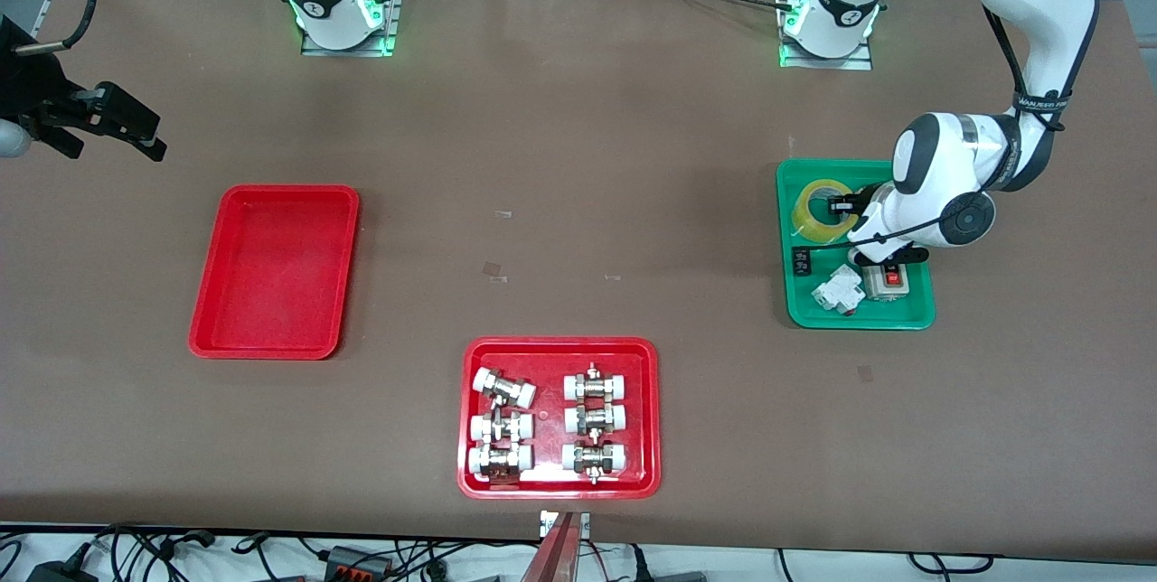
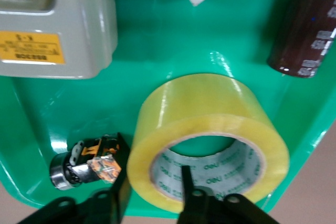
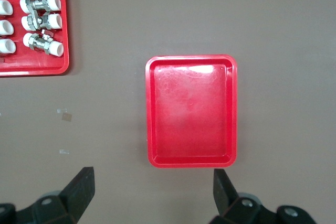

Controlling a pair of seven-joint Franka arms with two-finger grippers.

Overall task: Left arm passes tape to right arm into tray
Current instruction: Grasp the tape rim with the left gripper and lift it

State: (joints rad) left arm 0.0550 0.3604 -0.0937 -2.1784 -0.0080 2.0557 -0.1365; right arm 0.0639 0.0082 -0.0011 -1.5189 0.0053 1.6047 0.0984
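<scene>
Tape: the yellowish translucent tape [image 1: 821,210] lies flat in the green tray [image 1: 854,318], in the tray corner nearest the robots' edge of the table and toward the table's middle; its white inner core faces up.

Left gripper: the left gripper [image 2: 152,195] is down at the tape, fingers apart and straddling the roll's wall, one finger [image 2: 186,182] inside the core and the other outside the rim; contact with the tape cannot be told.

Left arm: the left arm [image 1: 1030,40] reaches from its base at the robots' edge down over the green tray.

Green tray: it sits near the left arm's end of the table and also holds a grey box with a yellow label [image 2: 52,22], a dark cylinder [image 2: 307,27], a white part [image 1: 836,291] and a small bearing-like piece [image 2: 84,163].

Tray: the plain red tray [image 1: 276,270] lies toward the right arm's end of the table, well apart from the tape.

Right gripper: the right gripper [image 3: 152,190] hangs above the table near the right arm's end, waiting, fingers spread wide.

Fittings tray: a second red tray [image 1: 559,484] with metal-and-white pipe fittings [image 1: 594,424] rests by the table edge nearest the front camera, about midway along it.
</scene>
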